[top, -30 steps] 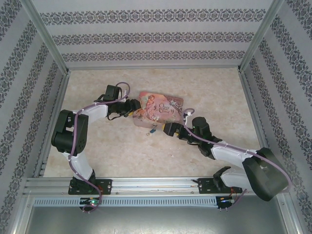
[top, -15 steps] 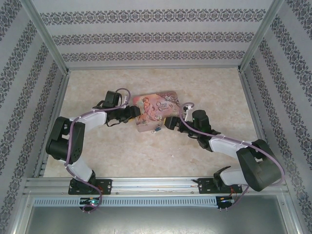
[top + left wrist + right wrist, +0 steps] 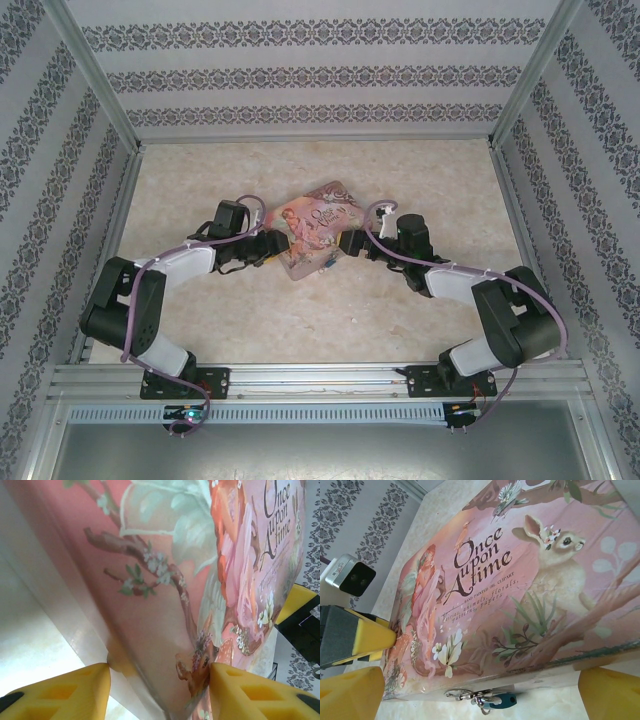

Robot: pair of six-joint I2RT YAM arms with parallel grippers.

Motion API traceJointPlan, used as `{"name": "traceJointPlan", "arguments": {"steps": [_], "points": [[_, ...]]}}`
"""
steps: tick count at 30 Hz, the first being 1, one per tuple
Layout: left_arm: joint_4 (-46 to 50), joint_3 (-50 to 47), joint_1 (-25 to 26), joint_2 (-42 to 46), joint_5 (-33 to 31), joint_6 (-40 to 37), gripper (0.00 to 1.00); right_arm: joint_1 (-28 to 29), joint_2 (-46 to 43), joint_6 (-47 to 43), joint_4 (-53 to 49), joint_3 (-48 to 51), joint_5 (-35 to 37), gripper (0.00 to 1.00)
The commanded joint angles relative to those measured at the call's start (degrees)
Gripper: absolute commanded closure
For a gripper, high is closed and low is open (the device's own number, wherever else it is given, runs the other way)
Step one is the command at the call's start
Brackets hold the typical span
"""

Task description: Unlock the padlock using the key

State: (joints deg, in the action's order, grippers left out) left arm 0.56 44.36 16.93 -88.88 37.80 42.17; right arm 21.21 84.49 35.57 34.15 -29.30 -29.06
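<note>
The pink tin (image 3: 318, 222) stands tilted mid-table, one corner pointing away from me. My left gripper (image 3: 281, 246) is shut on its left corner; in the left wrist view the yellow fingers (image 3: 252, 692) press the tin (image 3: 165, 595) from both sides. A tiny teal padlock (image 3: 503, 700) hangs from the metal clasp (image 3: 462, 695) on the tin's near edge, also seen as a speck, the padlock (image 3: 326, 263). My right gripper (image 3: 480, 696) stands open, its fingers spread wide just in front of that edge, touching nothing. The key is hidden.
Aluminium posts and patterned walls (image 3: 90, 180) enclose the marbled table (image 3: 420, 170). Bare tabletop lies behind the tin and toward both side walls. The left gripper's finger (image 3: 370, 636) shows at the tin's left corner in the right wrist view.
The tin has been turned and tipped up by the left gripper, shifting slightly away from me. The right gripper has moved in, closer to the tin's clasp edge.
</note>
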Motion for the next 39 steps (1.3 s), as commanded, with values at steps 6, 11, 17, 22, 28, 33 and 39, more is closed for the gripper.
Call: {"name": "traceJointPlan", "arguments": {"steps": [6,11,17,22,28,33,39], "points": [[3.9,0.1,1.2,1.4,-3.2,-0.2,0.46,-0.7,-2.3,-2.6,4.0,0.1,0.4,0.02],[4.8,0.6,0.9,4.5,-4.7,-1.1,0.42,-1.8,-6.0,-4.0,2.4,2.8,1.3,0.02],[7.9,2.3,0.4,9.9,-7.7,-4.4,0.41,-2.7,-10.1,-5.7,2.0,5.6,0.6,0.01],[8.5,5.0,0.5,12.3,-5.6,-6.6,0.41,-2.5,-8.7,-4.4,6.2,6.5,-3.4,0.02],[4.2,7.5,2.0,9.9,-0.4,-3.8,0.44,-0.6,-3.2,-3.3,11.7,6.5,-5.0,0.07],[2.5,10.9,4.4,4.1,1.4,-2.0,0.47,1.4,2.3,-3.2,17.6,6.1,-6.1,0.13],[4.4,14.9,5.4,-3.7,2.8,-1.9,0.5,2.9,8.2,-4.4,23.0,6.0,-7.1,0.2]]}}
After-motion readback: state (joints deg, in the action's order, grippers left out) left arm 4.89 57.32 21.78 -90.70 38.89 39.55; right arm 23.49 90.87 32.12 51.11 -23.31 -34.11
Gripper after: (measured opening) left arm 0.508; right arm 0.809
